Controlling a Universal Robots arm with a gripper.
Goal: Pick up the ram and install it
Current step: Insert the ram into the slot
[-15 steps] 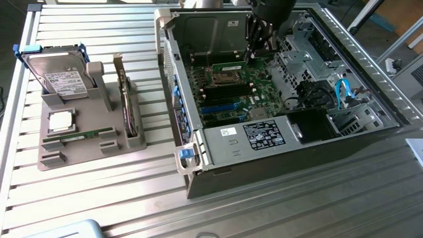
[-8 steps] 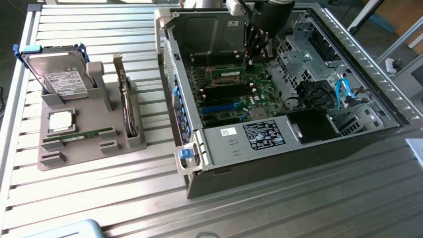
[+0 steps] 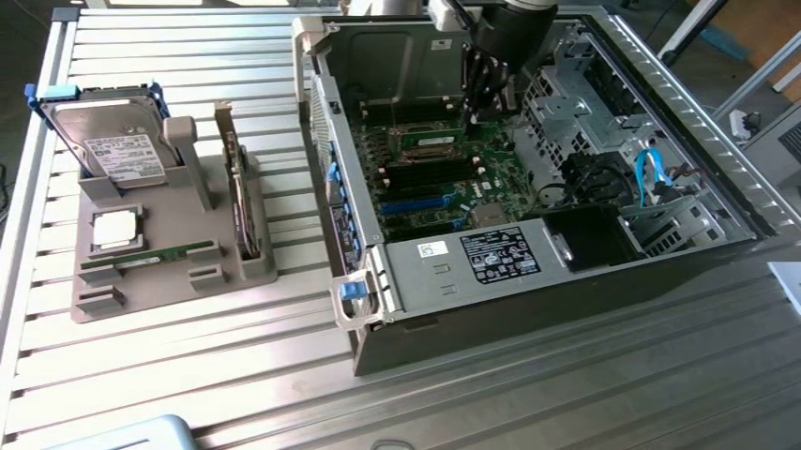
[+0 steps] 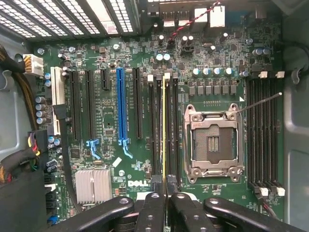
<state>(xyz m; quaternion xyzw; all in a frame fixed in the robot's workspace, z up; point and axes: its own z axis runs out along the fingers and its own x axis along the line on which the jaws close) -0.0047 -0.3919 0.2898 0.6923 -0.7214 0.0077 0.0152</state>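
gripper clamping ram, over motherboard

One open computer case sits on one slatted desk, with one grey holder beside it. The holder carries one hard drive, one upright expansion card, one square silver processor chip and one spare ram. Inside the case are one motherboard, one processor socket, one blue slot, one white slot, one silver heatsink and two groups of four black memory slots. One gripper has two fingers closed on one held ram, which makes two sticks in all.
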